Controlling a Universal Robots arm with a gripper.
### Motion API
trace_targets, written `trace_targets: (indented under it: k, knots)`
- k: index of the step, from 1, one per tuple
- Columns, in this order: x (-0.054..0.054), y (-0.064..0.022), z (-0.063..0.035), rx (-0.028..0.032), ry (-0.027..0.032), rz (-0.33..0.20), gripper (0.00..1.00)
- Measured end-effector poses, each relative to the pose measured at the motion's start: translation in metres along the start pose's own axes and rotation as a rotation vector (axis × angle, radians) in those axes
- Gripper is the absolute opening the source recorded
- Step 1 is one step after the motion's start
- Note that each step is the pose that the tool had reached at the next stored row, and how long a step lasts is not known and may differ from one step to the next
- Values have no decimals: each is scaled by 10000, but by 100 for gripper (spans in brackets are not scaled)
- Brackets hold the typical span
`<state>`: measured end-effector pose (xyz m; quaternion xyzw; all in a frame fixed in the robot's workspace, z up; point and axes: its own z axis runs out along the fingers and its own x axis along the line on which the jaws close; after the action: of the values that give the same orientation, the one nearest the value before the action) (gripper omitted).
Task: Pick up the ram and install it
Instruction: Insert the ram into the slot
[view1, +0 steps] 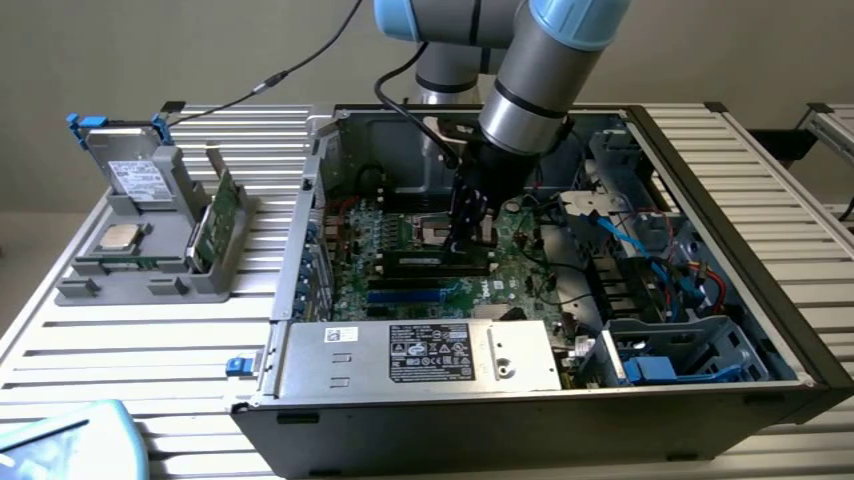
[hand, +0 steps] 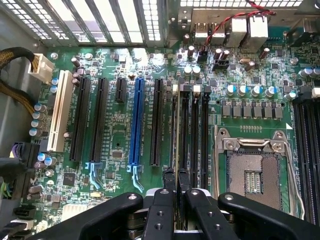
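A robot arm reaches down into an open computer case (view1: 747, 210) lying on a slatted metal counter (view1: 147, 350); its gripper (view1: 462, 238) hangs low over the green motherboard (view1: 400, 235), just beside the empty processor socket (view1: 434, 228). In the wrist view the gripper (hand: 175, 177) has its jaws drawn narrow, pinching the ram (hand: 174, 135), which is seen edge-on as a thin pale strip running along the memory slots (hand: 192, 135) between the blue expansion slot (hand: 136, 120) and the processor socket (hand: 252, 177). In the exterior view the ram (view1: 424, 263) is a long dark bar right under the fingertips, level with the board. At the exterior view's left, a grey holder (view1: 134, 280) on the counter carries a silver processor chip (view1: 120, 237) and an upright green card (view1: 214, 225).
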<state>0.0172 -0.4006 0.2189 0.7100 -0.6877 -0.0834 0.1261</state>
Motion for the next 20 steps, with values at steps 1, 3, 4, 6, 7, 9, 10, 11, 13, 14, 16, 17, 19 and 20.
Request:
trace_targets:
  k: [1,3,4,6,7,9,10,11,13,14,16,17,19,20]
  knots:
    - [0,0,0,-17,2,0,14]
    - [0,0,0,-40,2,-1,14]
    - [0,0,-1,-48,2,-2,14]
    - [0,0,-2,-63,-1,-3,14]
    - [-1,0,-3,-69,-3,-5,14]
    - [0,2,-8,-81,0,-4,14]
    - [0,3,-11,-85,0,-5,14]
    - [0,3,-12,-87,-1,-5,14]
    - [0,3,-12,-87,-1,-5,14]
    - [1,3,-12,-87,-1,-5,14]
    - [1,4,-12,-87,0,-5,14]
    - [1,4,-12,-87,0,-5,14]
    - [1,4,-14,-87,1,-5,14]
    - [1,7,-21,-89,5,-5,14]
